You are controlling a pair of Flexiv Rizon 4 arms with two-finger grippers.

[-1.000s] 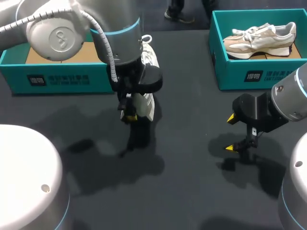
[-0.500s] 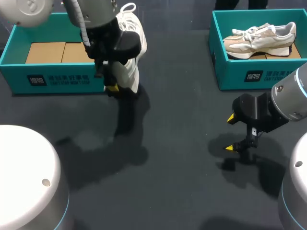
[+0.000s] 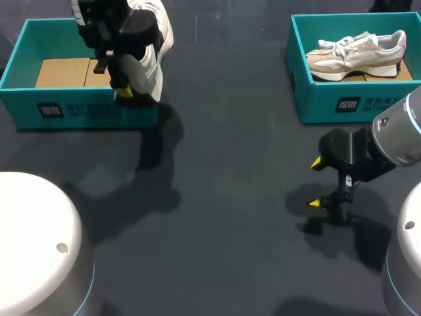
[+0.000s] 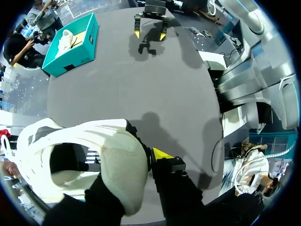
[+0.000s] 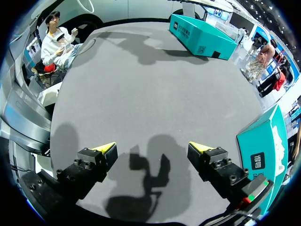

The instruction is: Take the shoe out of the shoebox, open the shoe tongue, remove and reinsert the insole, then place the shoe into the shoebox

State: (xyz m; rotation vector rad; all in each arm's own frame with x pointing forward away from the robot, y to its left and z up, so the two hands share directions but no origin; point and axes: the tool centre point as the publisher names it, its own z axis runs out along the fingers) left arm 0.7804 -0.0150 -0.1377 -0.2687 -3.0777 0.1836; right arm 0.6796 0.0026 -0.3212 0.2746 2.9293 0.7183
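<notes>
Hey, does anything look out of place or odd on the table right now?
Nothing looks spilled or damaged. The one thing out of place is the white shoe, held on end in the left gripper at the left shoebox's near corner, not yet inside it.

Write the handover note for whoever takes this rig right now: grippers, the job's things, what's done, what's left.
Left gripper: shut on the white shoe, gripping it at the heel and holding it raised at the right end of the left shoebox.
Right gripper: open, empty, hanging over the bare table in front of the right shoebox, which holds a beige shoe.
Done: the white shoe is picked up. Whether the insole is back in cannot be told from these views.
Left: probably lower the shoe into the left shoebox and release.
</notes>
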